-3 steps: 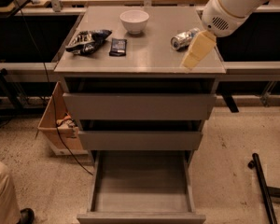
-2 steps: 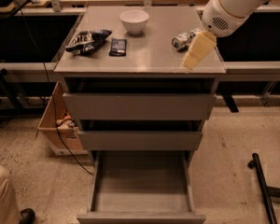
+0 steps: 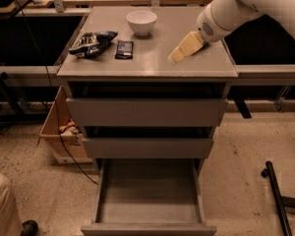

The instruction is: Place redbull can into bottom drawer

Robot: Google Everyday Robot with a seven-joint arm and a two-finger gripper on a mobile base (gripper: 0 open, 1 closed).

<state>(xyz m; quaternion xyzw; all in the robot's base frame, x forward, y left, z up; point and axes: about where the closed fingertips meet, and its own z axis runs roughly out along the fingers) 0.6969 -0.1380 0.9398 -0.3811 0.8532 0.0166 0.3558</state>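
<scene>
My gripper (image 3: pixel 183 49) is low over the right part of the grey cabinet top (image 3: pixel 147 65), hanging from the white arm (image 3: pixel 246 6) that comes in from the upper right. The redbull can does not show; the spot on the top where it stood is covered by the gripper and arm. The bottom drawer (image 3: pixel 147 228) is pulled out towards me at floor level, and its tray shows nothing inside. The two drawers above it are shut.
A white bowl (image 3: pixel 141 21) stands at the back of the cabinet top. A dark blue-and-white snack bag (image 3: pixel 92 42) and a small black packet (image 3: pixel 124 48) lie to the left. A cardboard box (image 3: pixel 59 132) sits on the floor left; a black stand leg (image 3: pixel 278 198) lies right.
The gripper has moved left and down across the cabinet top onto the spot where the silver can lay. The can showed beside the gripper before and is now covered.
</scene>
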